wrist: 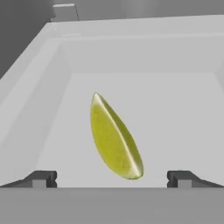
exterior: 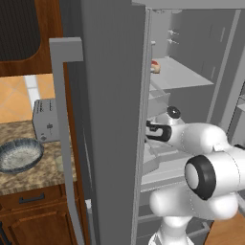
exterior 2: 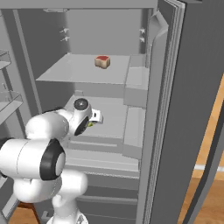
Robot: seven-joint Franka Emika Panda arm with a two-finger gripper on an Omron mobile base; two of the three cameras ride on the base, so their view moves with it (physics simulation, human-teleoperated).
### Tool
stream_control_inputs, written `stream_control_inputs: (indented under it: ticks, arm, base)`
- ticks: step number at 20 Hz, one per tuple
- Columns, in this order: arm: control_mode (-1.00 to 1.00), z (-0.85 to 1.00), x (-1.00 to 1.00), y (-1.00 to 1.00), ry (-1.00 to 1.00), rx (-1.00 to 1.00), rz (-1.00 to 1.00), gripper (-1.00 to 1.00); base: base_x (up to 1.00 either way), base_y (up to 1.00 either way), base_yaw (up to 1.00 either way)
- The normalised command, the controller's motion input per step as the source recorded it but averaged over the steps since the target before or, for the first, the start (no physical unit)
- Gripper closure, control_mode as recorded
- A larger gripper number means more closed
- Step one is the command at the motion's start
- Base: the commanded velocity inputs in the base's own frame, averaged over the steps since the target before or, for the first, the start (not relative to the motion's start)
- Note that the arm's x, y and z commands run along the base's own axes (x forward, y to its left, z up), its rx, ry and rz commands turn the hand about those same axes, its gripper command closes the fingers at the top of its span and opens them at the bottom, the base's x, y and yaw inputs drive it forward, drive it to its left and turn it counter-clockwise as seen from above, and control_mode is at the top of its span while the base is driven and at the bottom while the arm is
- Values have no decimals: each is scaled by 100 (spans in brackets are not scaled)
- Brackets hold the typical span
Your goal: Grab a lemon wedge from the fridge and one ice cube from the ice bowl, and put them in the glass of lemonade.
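Gripper (wrist: 112,178) hanging wide open over lemon wedge (wrist: 114,138), fingertips (wrist: 41,178) straddling it, not touching. Wedge lying on floor of pale bin inside open fridge (exterior 2: 109,83). Arm reaching in at mid-shelf level.

Your arm (exterior: 210,167) is glossy white, built of fat rounded links, with black ring bands at the joints and a round dark cap on the wrist. You see two small dark grey blocky fingertips (wrist: 41,178) on the tool (wrist: 112,179). No cables or markings show.
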Motion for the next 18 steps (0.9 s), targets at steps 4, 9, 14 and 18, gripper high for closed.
stream_control_inputs:
  ticks: [4,9,14,18]
  arm:
    - [-100,-27,36,0,3,0,0,-100]
    - [-100,-28,33,1,5,0,0,-100]
    - [-100,-30,32,5,6,-1,0,-100]
    - [-100,-36,21,8,10,-2,0,100]
  base:
    - [0,0,0]
    - [0,0,0]
    - [0,0,0]
    - [0,0,0]
